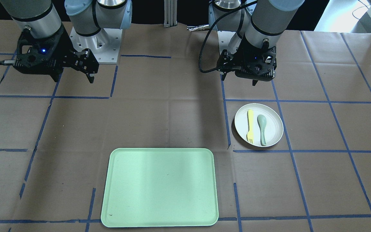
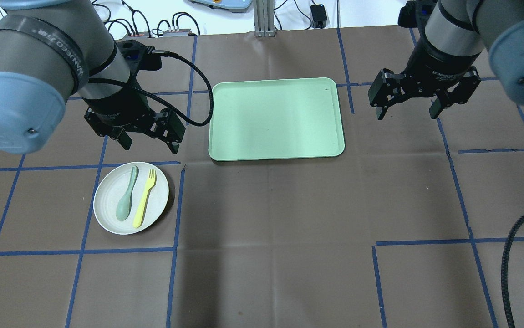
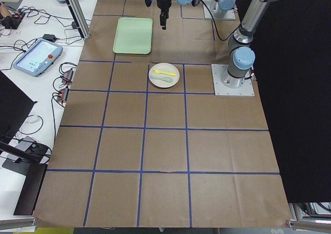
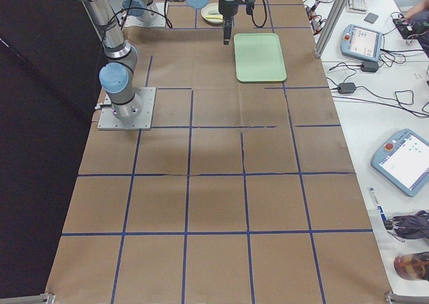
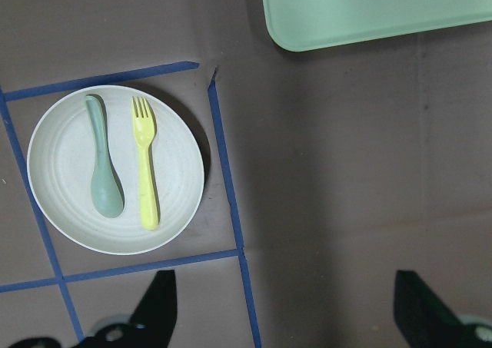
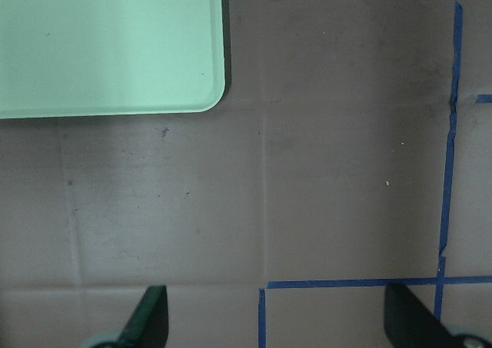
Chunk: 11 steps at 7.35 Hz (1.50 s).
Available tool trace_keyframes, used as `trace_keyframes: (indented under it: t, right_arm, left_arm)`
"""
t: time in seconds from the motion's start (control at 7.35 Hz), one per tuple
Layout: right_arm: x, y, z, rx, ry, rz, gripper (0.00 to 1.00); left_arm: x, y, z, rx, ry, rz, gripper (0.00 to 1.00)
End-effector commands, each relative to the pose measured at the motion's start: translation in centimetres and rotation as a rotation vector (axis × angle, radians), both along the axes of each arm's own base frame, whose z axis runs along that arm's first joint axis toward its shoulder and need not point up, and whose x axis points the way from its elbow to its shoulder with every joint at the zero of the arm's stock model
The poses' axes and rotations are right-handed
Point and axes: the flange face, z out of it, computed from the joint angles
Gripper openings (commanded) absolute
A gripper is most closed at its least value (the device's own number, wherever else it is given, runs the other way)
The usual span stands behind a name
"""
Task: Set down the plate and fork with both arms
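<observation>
The off-white plate (image 1: 274,129) sits on the table on my left side, also in the overhead view (image 2: 107,205) and the left wrist view (image 5: 65,179). The pale-yellow fork (image 1: 250,126) (image 2: 144,198) (image 5: 144,164) lies on it beside a grey-green spoon (image 1: 262,125) (image 2: 126,200) (image 5: 102,167). My left gripper (image 1: 239,80) (image 2: 151,148) (image 5: 284,317) is open and empty, held above the table close to the plate. My right gripper (image 1: 74,79) (image 2: 406,115) (image 6: 269,317) is open and empty, held above bare table to the right of the tray.
A rectangular mint-green tray (image 1: 159,187) (image 2: 275,118) (image 5: 384,10) (image 6: 100,41) lies mid-table on the far side, with nothing on it. Brown paper with blue tape lines covers the table. A black cable (image 2: 189,91) loops from the left wrist.
</observation>
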Motion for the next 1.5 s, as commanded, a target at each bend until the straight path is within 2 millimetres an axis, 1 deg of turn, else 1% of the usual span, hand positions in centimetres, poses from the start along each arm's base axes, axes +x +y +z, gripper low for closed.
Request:
trace_keyframes:
  t: [0.0, 1.09, 1.36]
  right_arm:
    - [0.0, 0.0, 0.0, 0.0, 0.0, 0.0, 1.0]
    - [0.1, 0.1, 0.0, 0.0, 0.0, 0.002, 1.0]
    - [0.2, 0.2, -0.2, 0.006, 0.004, 0.006, 1.0]
  left_arm:
    - [0.0, 0.0, -0.1, -0.003, 0.001, -0.006, 1.0]
    - [0.2, -0.6, -0.7, 0.002, 0.004, -0.004, 1.0]
    - [0.4, -0.8, -1.2, 0.013, 0.004, 0.002, 1.0]
